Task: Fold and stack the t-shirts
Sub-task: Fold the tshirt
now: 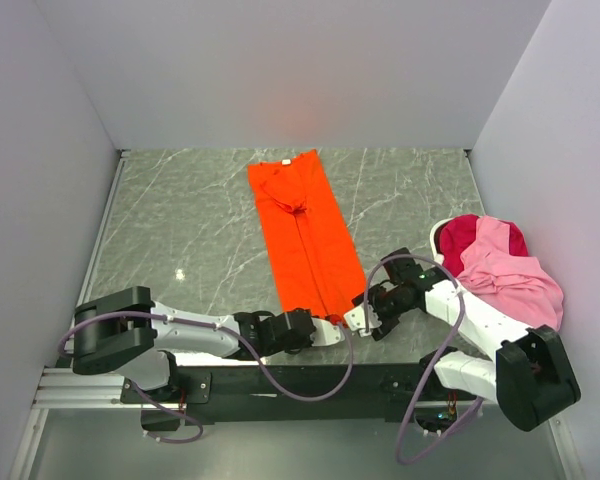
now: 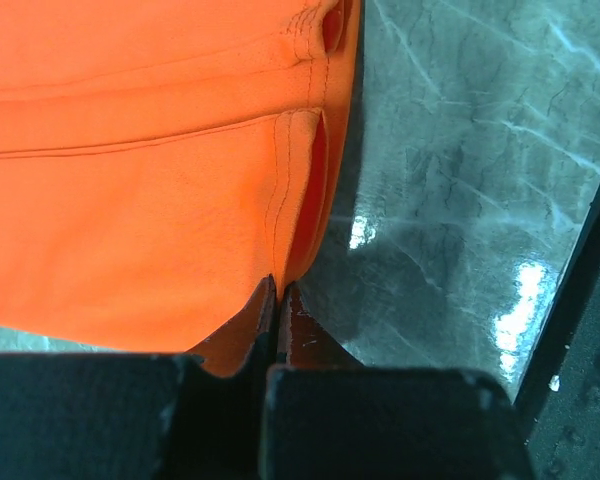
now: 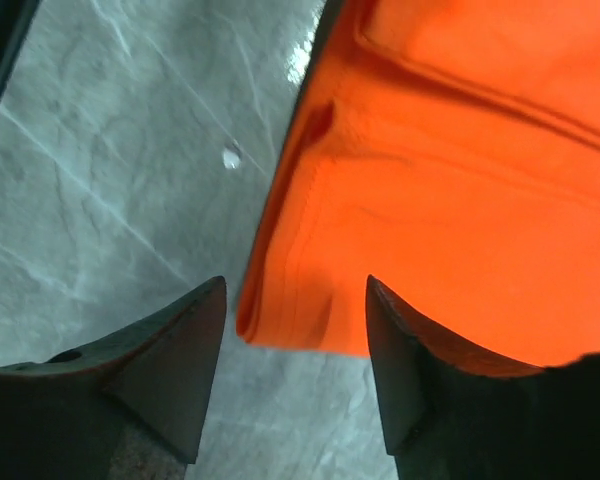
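At near hem of orange t-shirt [image 1: 305, 240]: left fingers [image 2: 370, 420] clamped on corner; right fingers [image 3: 170, 370] apart, straddling other corner; shallow bite may skew fold.

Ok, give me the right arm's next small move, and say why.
Probably close the right gripper: its open jaws straddle one near corner of the orange t-shirt, while the left gripper is already shut on the other near corner, so both could then lift the hem.

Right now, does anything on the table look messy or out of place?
The pink t-shirt and magenta-red t-shirt lie crumpled in a heap by the right wall, unfolded. The orange t-shirt is a long strip lying slightly askew, bunched near its collar.
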`<move>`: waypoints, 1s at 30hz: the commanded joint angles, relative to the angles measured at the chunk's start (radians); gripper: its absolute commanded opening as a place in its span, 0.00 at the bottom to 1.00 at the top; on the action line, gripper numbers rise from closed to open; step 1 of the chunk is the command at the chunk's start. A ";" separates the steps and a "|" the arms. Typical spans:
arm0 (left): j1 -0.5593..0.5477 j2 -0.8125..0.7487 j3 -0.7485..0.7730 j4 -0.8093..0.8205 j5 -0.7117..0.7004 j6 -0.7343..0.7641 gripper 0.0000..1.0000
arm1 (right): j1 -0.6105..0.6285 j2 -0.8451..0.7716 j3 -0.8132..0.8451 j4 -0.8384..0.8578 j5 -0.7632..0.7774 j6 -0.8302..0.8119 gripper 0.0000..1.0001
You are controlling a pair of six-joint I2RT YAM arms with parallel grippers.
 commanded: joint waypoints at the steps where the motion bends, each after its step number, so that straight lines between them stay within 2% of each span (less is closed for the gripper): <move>1: 0.005 -0.039 -0.011 0.048 0.038 0.000 0.01 | 0.076 0.005 -0.021 0.064 0.035 0.067 0.63; 5: 0.005 -0.049 -0.022 0.054 0.041 0.003 0.01 | 0.135 0.022 -0.056 0.141 0.108 0.136 0.58; 13: 0.016 -0.076 -0.043 0.067 0.058 0.013 0.01 | 0.164 0.059 -0.058 0.194 0.181 0.219 0.47; 15: 0.016 -0.085 -0.051 0.068 0.061 0.019 0.01 | 0.164 0.053 -0.064 0.199 0.185 0.231 0.36; 16: 0.017 -0.086 -0.052 0.067 0.061 0.021 0.01 | 0.162 0.050 -0.066 0.206 0.188 0.237 0.26; 17: 0.017 -0.092 -0.054 0.064 0.061 0.021 0.01 | 0.162 0.045 -0.066 0.208 0.184 0.251 0.09; 19: 0.019 -0.100 -0.057 0.059 0.065 0.021 0.01 | 0.161 0.028 -0.066 0.205 0.176 0.262 0.00; 27: 0.045 -0.163 -0.079 0.065 0.059 0.056 0.00 | 0.109 -0.015 0.062 0.168 0.054 0.394 0.00; 30: 0.115 -0.189 -0.066 0.076 0.071 0.085 0.00 | 0.061 0.026 0.154 0.154 0.026 0.426 0.00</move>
